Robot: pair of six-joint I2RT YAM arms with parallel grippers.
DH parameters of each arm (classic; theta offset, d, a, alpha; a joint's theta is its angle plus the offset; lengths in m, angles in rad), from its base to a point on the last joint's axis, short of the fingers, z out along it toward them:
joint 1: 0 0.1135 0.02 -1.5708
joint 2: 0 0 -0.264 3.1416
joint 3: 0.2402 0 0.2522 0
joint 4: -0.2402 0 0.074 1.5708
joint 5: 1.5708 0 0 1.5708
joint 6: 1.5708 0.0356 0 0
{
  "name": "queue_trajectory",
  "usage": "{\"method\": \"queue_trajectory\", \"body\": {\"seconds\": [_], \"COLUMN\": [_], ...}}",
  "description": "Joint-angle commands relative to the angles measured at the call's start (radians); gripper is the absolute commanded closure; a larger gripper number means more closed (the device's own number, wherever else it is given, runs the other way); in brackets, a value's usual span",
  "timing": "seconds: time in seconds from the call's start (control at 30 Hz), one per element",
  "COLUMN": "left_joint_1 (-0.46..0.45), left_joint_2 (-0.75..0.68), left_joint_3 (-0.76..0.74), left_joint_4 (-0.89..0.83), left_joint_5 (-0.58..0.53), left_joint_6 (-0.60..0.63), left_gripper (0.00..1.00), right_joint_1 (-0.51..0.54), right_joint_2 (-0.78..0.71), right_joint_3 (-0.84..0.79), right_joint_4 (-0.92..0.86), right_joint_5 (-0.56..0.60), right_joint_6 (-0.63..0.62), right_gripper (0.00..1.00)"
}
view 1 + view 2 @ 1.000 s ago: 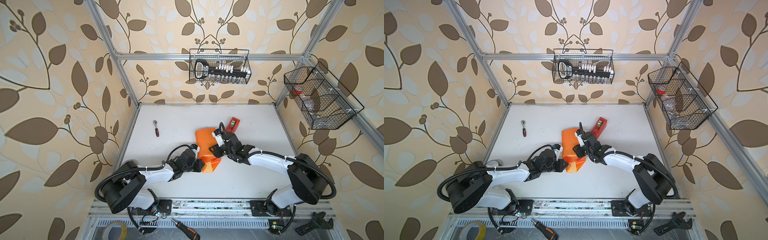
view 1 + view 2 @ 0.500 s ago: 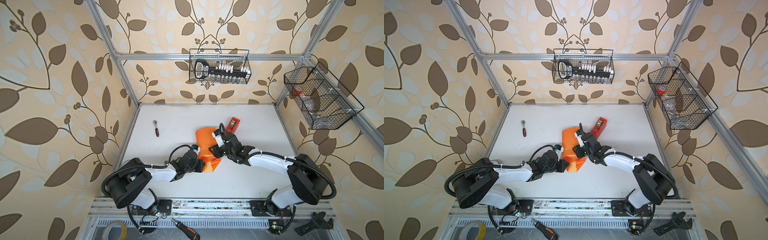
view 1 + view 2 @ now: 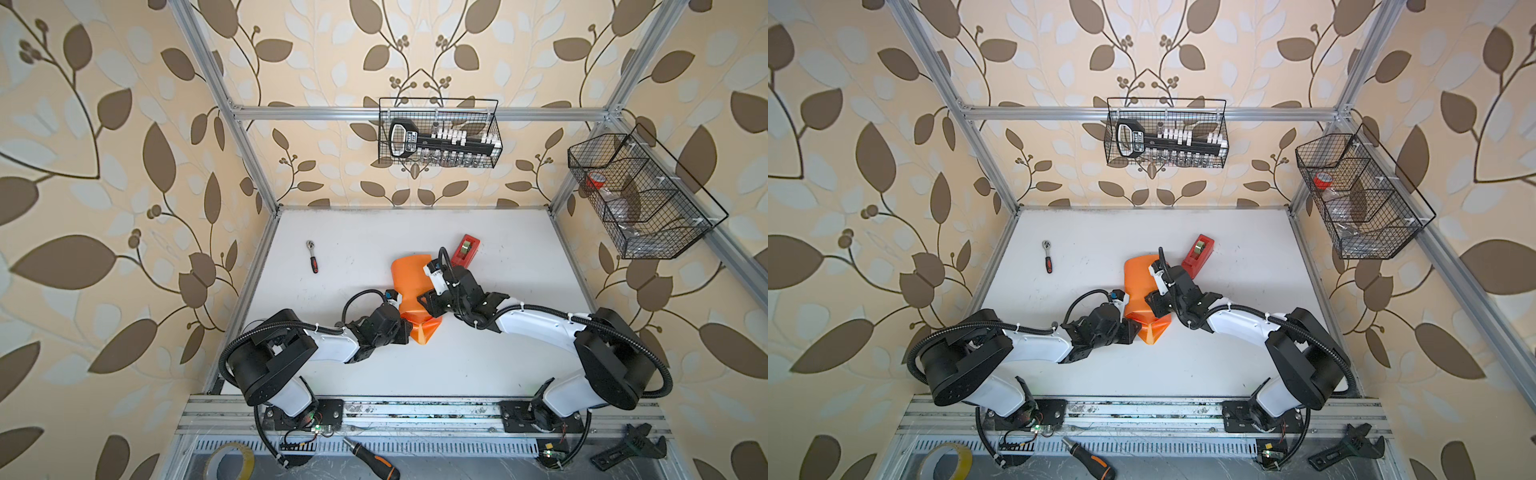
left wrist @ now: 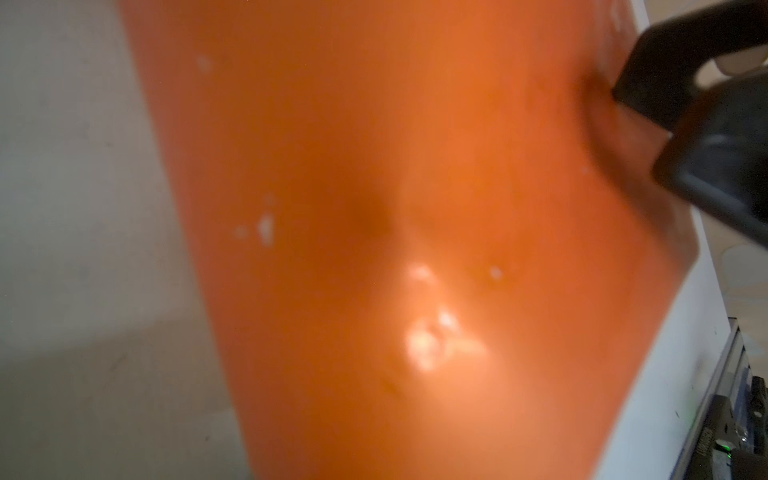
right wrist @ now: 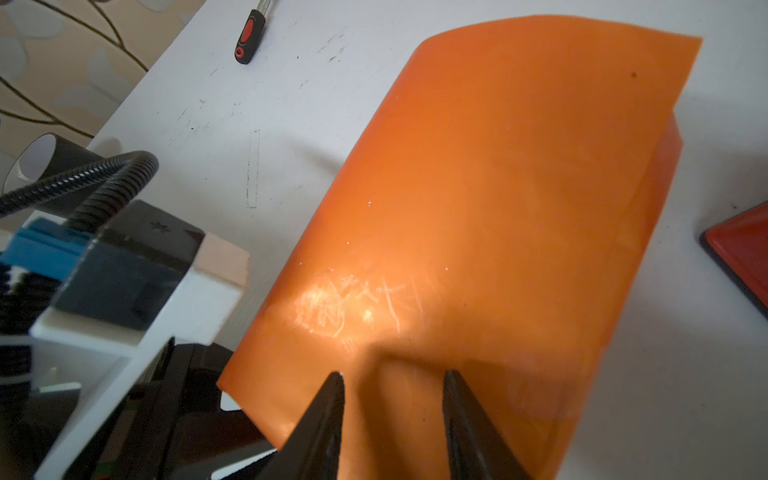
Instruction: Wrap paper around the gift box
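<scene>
At the middle of the bench (image 3: 415,374), in a top view, the paper (image 3: 409,284) lies bright orange face up, humped over what I judge to be the gift box, which no view shows. Its near end narrows to a folded point toward 6 o'clock. The left tool (image 3: 405,327) meets the paper at its 8 o'clock and the right tool (image 3: 428,301) at its 3 o'clock. A red tape dispenser (image 3: 466,250) sits at 1 o'clock and a ratchet (image 3: 311,257) well apart at 10 o'clock.

In a top view again, the layout is the same. The left tool (image 3: 1133,328) has its tips hidden against the paper (image 3: 1140,282), so I cannot tell whether it is spread or pinching.

In the left wrist view, blurred paper (image 4: 395,208) fills the picture, glossy and dented. That tool's own tips do not show. A dark finger (image 4: 673,58), probably the other arm's, presses on the sheet.

In the right wrist view, the right tool (image 5: 390,376) stands spread. Both tips rest on the paper (image 5: 498,187) and nothing is pinched between them.

The sheet looks light, thin and slick. It is limp but keeps a crease, and it dents easily. I would pinch a free edge or the folded point while the other tool holds the top flat.
</scene>
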Motion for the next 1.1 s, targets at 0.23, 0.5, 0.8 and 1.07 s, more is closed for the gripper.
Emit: {"method": "queue_trajectory", "body": {"seconds": [0.23,0.5,0.8,1.07], "left_joint_1": [-0.028,-0.050,-0.073,-0.111], "left_joint_2": [0.024,0.030,0.023,-0.002], "left_joint_3": [-0.001,0.007,-0.022,-0.061], "left_joint_4": [0.044,0.016,0.023,0.016], "left_joint_5": [-0.134,-0.159,-0.145,-0.152], "left_joint_6": [-0.034,0.034,0.057,0.048], "left_gripper": [0.72,0.66,0.86,0.93], "right_joint_1": [0.010,0.011,0.012,0.011], "right_joint_2": [0.022,0.031,0.035,0.042], "right_joint_3": [-0.042,-0.038,-0.034,-0.036], "right_joint_4": [-0.062,-0.062,-0.067,-0.063], "right_joint_5": [-0.017,-0.020,-0.017,-0.014], "right_joint_6": [0.004,0.004,-0.001,0.003], "right_gripper": [0.60,0.61,0.62,0.62]}}
